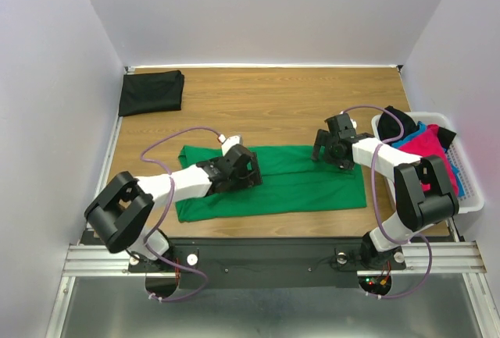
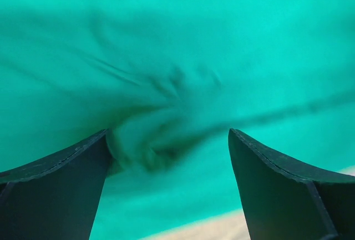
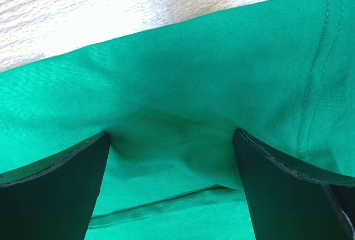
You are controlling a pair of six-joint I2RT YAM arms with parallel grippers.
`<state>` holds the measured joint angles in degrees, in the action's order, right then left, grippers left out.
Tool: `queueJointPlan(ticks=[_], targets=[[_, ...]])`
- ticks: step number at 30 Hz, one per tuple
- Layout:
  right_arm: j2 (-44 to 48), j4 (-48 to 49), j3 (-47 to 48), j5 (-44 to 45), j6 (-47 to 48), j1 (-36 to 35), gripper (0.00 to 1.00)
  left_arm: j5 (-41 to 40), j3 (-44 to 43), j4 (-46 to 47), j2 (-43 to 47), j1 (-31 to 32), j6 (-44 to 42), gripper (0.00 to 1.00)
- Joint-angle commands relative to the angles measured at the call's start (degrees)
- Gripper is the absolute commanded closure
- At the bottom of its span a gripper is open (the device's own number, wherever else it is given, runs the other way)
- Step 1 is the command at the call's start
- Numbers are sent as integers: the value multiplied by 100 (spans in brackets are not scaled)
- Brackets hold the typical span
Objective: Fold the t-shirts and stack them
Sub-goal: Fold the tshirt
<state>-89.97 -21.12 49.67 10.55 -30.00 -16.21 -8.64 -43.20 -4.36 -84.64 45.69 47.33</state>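
Observation:
The bright green t-shirt [image 1: 305, 186] lies flat as a long band across the near middle of the table. My left gripper [image 1: 247, 169] is low over its left half; in the left wrist view it [image 2: 168, 134] is open, its fingers pressing into bunched green cloth [image 2: 166, 40]. My right gripper [image 1: 328, 151] is at the shirt's far right edge; in the right wrist view it [image 3: 170, 134] is open, straddling a folded edge of green cloth [image 3: 183, 85]. A folded black t-shirt [image 1: 151, 92] lies at the back left corner.
A white plastic basket [image 1: 469, 197] stands at the right table edge, holding magenta [image 1: 426, 141], blue and black shirts. White walls close in the table on three sides. Bare wood [image 1: 273, 104] shows behind the green shirt.

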Motion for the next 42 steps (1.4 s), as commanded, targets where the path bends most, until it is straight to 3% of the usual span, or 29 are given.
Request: queueJointPlan(ticks=[1,9,15,19,22,25,31,37,42], targets=[[-169,-164,-256,114,-138,21,0,-48,268,-29,527,422,416,5],[-152,-164,-282,88,-138,21,0,-155,391,-320,1441,704,189,5],[208,-199,-46,167,64,21,0,-1138,66,-1389,1451,538,759,4],[472,-304,288,307,257,21,0,-1202,267,-1542,1617,-145,1094,2],[490,-313,525,518,336,30,0,-694,583,-859,1810,-927,902,2],[420,-340,684,528,416,30,0,-464,690,-549,1732,-1255,743,2],[7,-445,554,519,276,74,0,222,629,-179,968,-1783,418,2],[-73,-436,96,308,108,74,0,574,252,23,-428,-2196,136,2],[172,-436,-527,62,-40,21,0,645,-1521,-257,-2124,-2416,-434,4]])
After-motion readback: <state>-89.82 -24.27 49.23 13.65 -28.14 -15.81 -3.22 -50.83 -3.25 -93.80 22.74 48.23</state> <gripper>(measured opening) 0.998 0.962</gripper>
